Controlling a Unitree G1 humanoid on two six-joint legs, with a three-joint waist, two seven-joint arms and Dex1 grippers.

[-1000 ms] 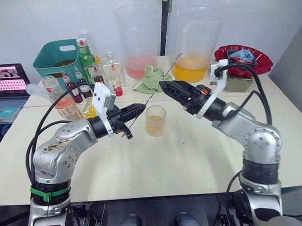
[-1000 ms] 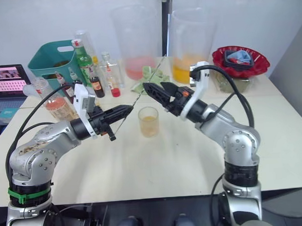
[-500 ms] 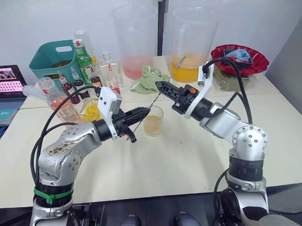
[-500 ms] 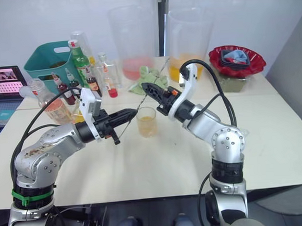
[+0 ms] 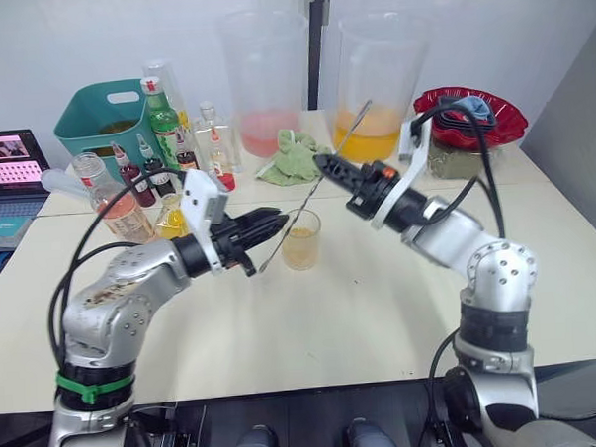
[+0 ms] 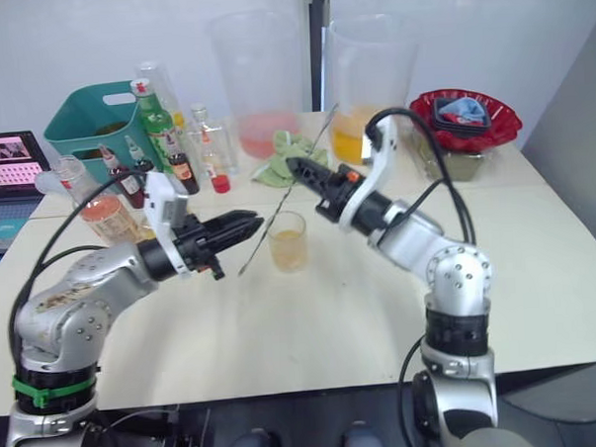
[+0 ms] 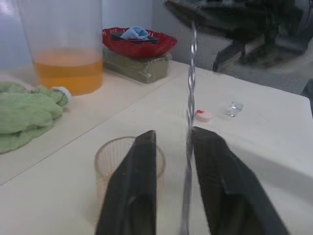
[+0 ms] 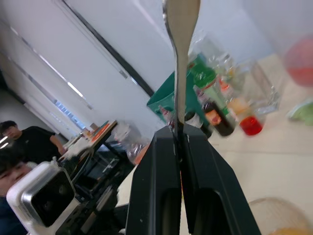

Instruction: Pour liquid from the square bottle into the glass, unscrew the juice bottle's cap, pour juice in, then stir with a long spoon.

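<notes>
Right hand [image 5: 324,164] is clamped on the thin twisted-metal long spoon [image 5: 310,195], slanting above the ribbed clear glass [image 5: 301,239] of amber liquid on the tabletop [image 5: 361,300]. Left hand [image 5: 278,222] fingers apart around the spoon's lower end, beside the glass. No legible writing.

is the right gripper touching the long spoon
Touching. In the right wrist view the right gripper has its jaws closed tight on the long spoon, whose handle rises from between them with no gap.

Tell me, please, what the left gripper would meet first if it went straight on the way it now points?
Probably the long spoon: the left gripper points level, above the glass, with the spoon slanting past its fingers.
</notes>
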